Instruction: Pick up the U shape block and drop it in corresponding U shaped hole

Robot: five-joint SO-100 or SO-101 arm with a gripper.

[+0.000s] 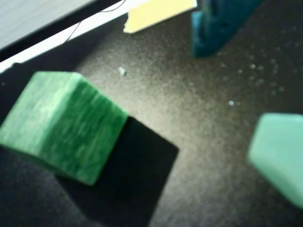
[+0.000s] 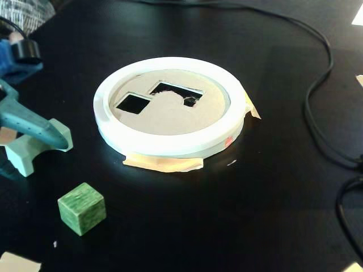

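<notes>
Pincer [image 2: 48, 136] overlaps the U shape block [image 2: 25, 150] at fixed view's left; it isn't gripped (jaws fully open). Risk: block slips or twists before U shaped hole [image 2: 173, 92].

Black tabletop [image 2: 272, 187] lies bare in the fixed view between the green cube [image 2: 81, 208] and the white ring [image 2: 170, 146], and across the wide stretch to the ring's right, as far as the black cable [image 2: 311, 102] looping along that side. The U shaped hole [image 2: 176, 92] and the square cut-out [image 2: 133, 103] in the cardboard disc are both uncovered from above. At left the teal gripper [image 2: 54, 135] lies over the U shape block [image 2: 28, 153], crowding that corner; cube sits apart, just below.
</notes>
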